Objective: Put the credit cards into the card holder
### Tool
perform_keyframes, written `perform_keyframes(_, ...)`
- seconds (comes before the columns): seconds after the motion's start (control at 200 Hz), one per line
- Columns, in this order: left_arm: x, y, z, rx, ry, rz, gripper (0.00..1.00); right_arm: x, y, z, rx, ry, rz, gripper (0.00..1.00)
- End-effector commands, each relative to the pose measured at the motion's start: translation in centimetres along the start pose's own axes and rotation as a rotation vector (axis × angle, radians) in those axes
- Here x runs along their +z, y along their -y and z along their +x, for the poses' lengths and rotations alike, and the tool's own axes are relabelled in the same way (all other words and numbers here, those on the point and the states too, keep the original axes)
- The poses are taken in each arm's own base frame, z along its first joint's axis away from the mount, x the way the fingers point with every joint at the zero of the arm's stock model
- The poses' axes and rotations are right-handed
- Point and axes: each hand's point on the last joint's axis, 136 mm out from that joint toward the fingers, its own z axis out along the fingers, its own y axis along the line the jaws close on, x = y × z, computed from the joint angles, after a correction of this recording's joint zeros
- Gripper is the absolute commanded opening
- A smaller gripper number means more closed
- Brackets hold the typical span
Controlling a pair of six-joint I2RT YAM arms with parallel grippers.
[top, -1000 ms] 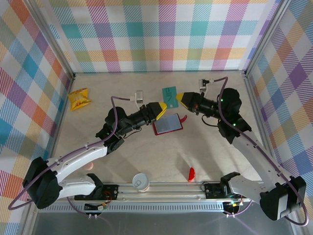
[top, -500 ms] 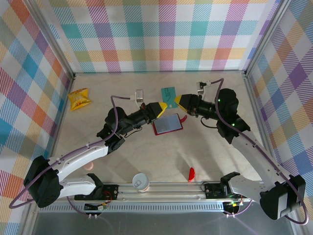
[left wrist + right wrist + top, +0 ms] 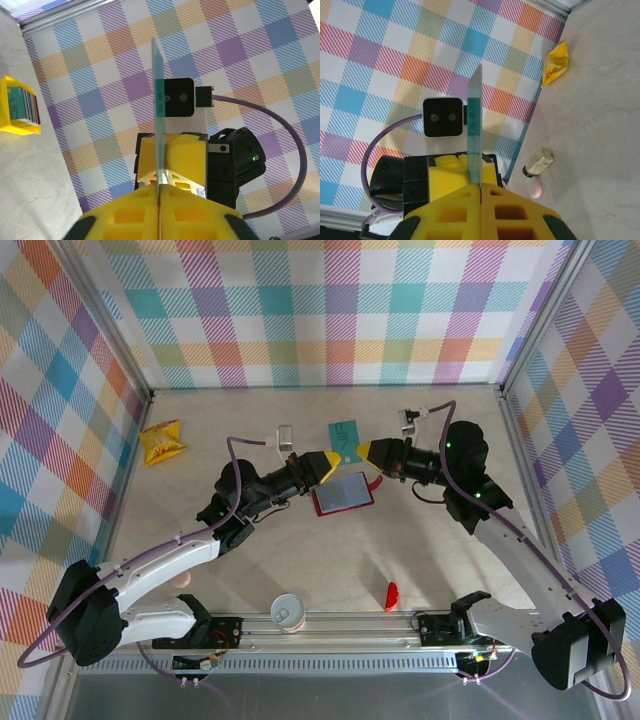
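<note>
Grippers meet tip to tip over the middle of the table [image 3: 300, 560], far half. The left gripper [image 3: 330, 462] comes in from the left and the right gripper [image 3: 366, 449] from the right, yellow fingers pointing at each other.

Between them is one teal credit card [image 3: 345, 434], held flat, face up, off the table. Both pinch it along its near edge.
- Left wrist view: left fingers [image 3: 125, 220] pressed together, only a hairline seam, card edge-on rising straight out of that seam.
- Right wrist view: right fingers [image 3: 515, 207] likewise clamped flat on the same card, no gap visible.

So both claws are closed on that one card.

The card holder [image 3: 343, 493] lies open on the table just nearer than the two tips, grey-blue inside facing up, dark-red border round it, clasp tab sticking out on its right side. Neither gripper touches it, and the card is above and slightly beyond it.

The left wrist view also shows spare cards [image 3: 22, 104] standing on edge in a yellow tray [image 3: 20, 129] on the table.

Other items, all well apart from the grippers:
- yellow snack packet [image 3: 162, 441], far left
- small bottle [image 3: 284, 437], lying just beyond the left arm
- red curved piece [image 3: 391, 595], near edge
- paper cup [image 3: 287, 610], near edge, by the rail
</note>
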Motion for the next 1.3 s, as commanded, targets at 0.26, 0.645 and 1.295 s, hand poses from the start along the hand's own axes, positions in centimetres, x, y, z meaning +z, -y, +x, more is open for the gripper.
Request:
perform_keyframes(0.26, -1.2, -4.4, 0.0, 0.036, -0.033, -0.199, 1.00, -1.2, 8.0, -0.4, -0.204, 0.012, 0.249, 0.00)
perform_keyframes(0.645, -1.6, -14.8, -1.5, -0.028, -0.001, -0.375, 1.00, -3.3, 19.1, -1.1, -0.155, -0.058, 0.359, 0.00)
perform_keyframes(1.295, 0.1, -25.4, -2.2, -0.157, -0.043, -0.657, 0.83, 0.9, 25.0, 0.2, -0.141, -0.231, 0.374, 0.00)
